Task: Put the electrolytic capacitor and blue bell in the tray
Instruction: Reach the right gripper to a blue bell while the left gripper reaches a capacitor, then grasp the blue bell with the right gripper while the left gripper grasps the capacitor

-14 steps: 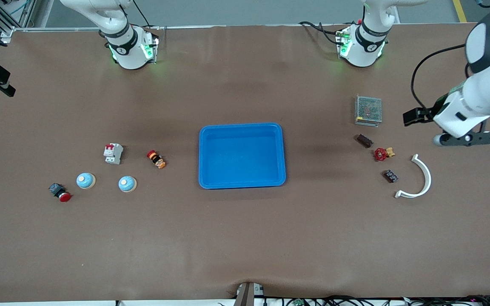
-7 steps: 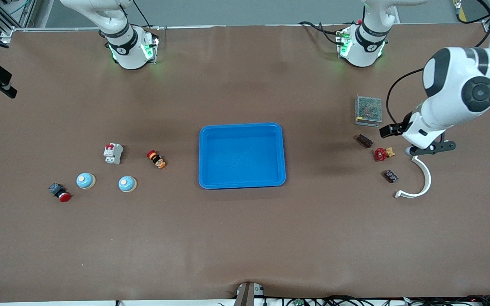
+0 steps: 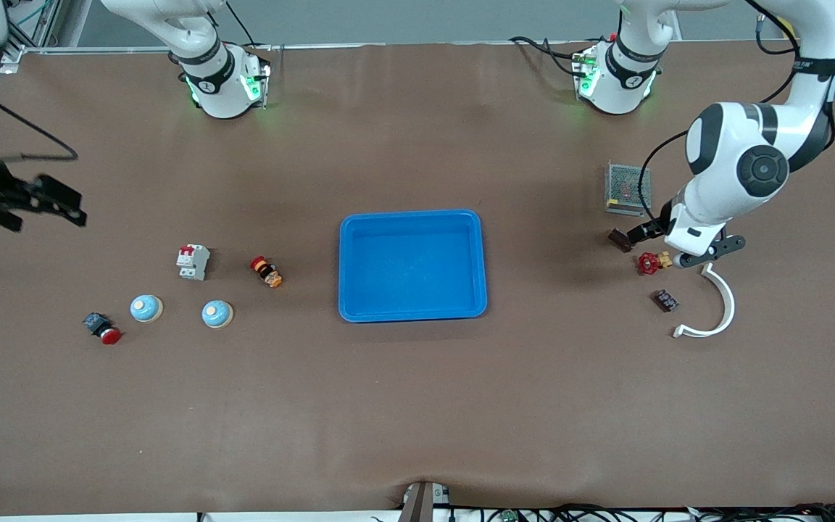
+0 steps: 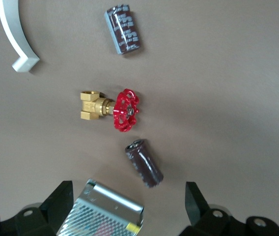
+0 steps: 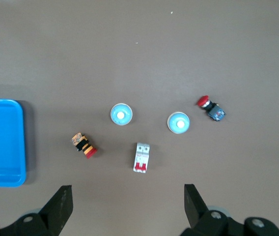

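Note:
The blue tray [image 3: 412,217] lies mid-table, empty; its edge shows in the right wrist view [image 5: 20,142]. Two blue bells [image 3: 146,309] [image 3: 217,314] sit toward the right arm's end and show in the right wrist view [image 5: 121,114] [image 5: 179,122]. A dark capacitor [image 3: 620,239] [image 4: 144,163] and a second capacitor [image 3: 665,300] [image 4: 124,29] lie toward the left arm's end. My left gripper [image 3: 641,232] [image 4: 128,211] is open and empty over the mesh box's edge, close to the dark capacitor. My right gripper [image 3: 48,203] [image 5: 127,211] is open and empty, high over bare table by the bells.
A metal mesh box [image 3: 628,188], a red-handled brass valve [image 3: 653,262] and a white curved piece [image 3: 718,304] lie around the capacitors. A white circuit breaker [image 3: 193,261], an orange-and-black button [image 3: 266,272] and a red push button [image 3: 102,328] lie near the bells.
The left arm has swung in from the table's end to hover by the mesh box and dark capacitor. The right gripper has moved further in over its end of the table.

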### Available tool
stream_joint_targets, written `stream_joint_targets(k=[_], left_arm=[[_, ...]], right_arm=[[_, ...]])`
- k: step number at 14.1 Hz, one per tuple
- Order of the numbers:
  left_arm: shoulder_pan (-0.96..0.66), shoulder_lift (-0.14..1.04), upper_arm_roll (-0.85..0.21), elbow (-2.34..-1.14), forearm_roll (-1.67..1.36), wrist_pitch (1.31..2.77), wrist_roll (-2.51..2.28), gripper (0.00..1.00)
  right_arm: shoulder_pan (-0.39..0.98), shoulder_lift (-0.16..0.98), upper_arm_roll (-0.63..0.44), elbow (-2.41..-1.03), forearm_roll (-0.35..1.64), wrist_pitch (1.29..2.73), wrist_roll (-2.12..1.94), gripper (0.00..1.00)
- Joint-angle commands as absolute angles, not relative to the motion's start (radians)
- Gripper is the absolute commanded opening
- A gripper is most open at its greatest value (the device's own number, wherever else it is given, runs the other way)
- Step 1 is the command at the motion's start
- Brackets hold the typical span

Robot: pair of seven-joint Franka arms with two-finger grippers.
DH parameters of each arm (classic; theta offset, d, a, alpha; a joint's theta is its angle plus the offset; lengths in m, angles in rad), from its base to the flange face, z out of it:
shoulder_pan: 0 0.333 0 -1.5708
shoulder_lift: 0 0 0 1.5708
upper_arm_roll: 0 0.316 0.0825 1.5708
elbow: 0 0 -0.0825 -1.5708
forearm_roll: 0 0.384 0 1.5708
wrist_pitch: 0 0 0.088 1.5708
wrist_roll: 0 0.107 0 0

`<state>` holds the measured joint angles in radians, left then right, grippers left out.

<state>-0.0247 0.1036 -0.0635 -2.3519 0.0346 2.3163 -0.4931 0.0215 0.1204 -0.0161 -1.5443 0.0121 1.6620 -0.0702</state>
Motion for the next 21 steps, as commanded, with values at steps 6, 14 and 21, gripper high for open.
stream_joint_targets(k=[6,14,21], left_arm=[[-0.025,0.233,-0.069,-2.368,0.038,2.437,-0.772,0.97],[-0.031,0.305,-0.069,-2.375,0.038,2.473,-0.902,0.7],[-0.04,0.328,-0.071,-2.356,0.038,2.485,-0.92,0.0]], right_arm=[[0.051,0.301,-0.015,-1.721,0.015,1.974,-0.072,1.0],[0.094,0.397,-0.015,-1.882,0.028,2.27,-0.08,1.0],[0.097,0.494,-0.015,-1.881,0.028,2.349,-0.124,1.0]])
